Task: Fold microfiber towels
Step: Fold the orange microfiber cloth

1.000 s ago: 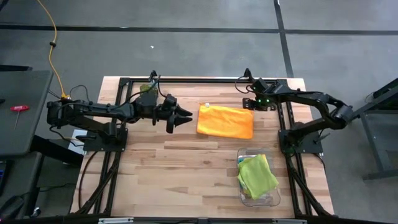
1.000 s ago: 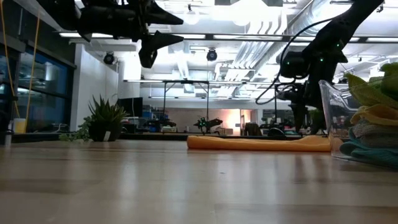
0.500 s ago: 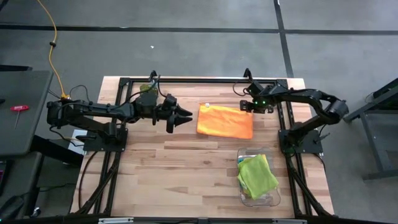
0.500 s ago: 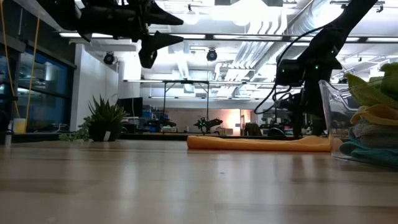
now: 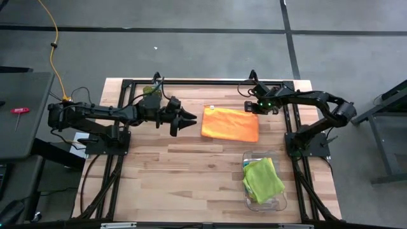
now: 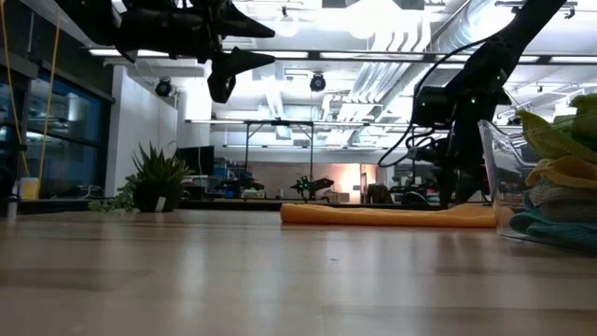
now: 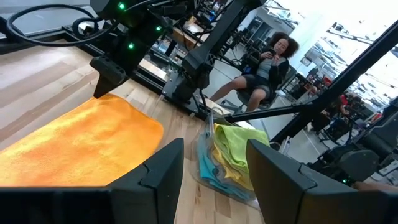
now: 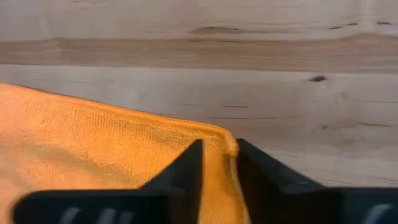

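An orange microfiber towel (image 5: 230,124) lies flat on the wooden table, right of centre toward the far edge; it also shows in the low view (image 6: 387,215). My right gripper (image 5: 255,108) has come down onto its far right corner and is closing on it (image 8: 217,152). My left gripper (image 5: 189,118) hovers open above the table, just left of the towel, pointing at it almost level (image 7: 214,149). A lime green towel (image 5: 262,178) tops a stack of towels in a clear bin. My right gripper has the orange towel's far right corner, at its raised edge (image 8: 229,146), between its two fingers. The fingers come from above, pointing steeply down. The rest of the towel lies flat on the table; how many layers lie between the fingers I cannot tell.
The clear plastic bin (image 5: 254,153) with stacked towels stands near the right front of the table (image 7: 227,155). Black frame rails run along the table's far edge and sides. A small green clump (image 5: 151,91) sits at the far left. A person (image 7: 267,68) sits beyond the table.
My right gripper has sunk a little onto the orange towel's far right corner and shifted slightly toward the table's left edge. The towel has stayed flat where it was.
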You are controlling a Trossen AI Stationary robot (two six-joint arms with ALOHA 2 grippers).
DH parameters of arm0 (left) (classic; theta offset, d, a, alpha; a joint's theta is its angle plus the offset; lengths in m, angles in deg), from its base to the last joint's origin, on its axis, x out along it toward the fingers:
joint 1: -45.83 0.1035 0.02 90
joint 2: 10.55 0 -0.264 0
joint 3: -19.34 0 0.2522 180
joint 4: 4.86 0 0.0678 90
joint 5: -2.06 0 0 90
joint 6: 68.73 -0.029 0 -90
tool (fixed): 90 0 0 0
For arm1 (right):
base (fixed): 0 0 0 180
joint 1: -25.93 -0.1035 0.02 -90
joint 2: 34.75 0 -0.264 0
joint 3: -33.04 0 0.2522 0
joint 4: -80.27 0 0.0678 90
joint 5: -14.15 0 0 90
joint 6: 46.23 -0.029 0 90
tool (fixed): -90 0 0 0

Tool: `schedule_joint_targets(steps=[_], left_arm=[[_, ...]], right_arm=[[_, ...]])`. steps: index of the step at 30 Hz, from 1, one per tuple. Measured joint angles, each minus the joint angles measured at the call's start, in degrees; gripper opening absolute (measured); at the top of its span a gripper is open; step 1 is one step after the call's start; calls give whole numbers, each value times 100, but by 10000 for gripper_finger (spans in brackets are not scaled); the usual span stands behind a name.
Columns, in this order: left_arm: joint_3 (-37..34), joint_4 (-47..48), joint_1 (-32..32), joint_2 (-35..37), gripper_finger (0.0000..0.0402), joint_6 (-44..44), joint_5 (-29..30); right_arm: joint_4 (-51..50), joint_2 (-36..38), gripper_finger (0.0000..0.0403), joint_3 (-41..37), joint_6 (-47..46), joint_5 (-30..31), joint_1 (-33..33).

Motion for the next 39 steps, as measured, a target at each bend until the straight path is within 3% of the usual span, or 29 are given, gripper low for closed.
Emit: schedule_joint_targets(steps=[4, 12, 20, 31, 39], left_arm=[[0, 0, 0, 0, 163, 0, 0], [0, -2, 22, 0, 163, -4, -22], [0, -59, 44, -2, 163, 17, -22], [0, -90, 44, -2, 163, -111, 0], [0, -103, 44, -2, 163, -109, 2]], right_arm=[[12, 0, 12, 0, 111, 5, 0], [286, 644, 2, 0, 208, -5, -338], [791, 1522, 1, 0, 17, -366, -1732], [2024, 945, 0, 2, -726, -424, -4314], [2056, 173, 0, 2, -1442, -178, -4988]])
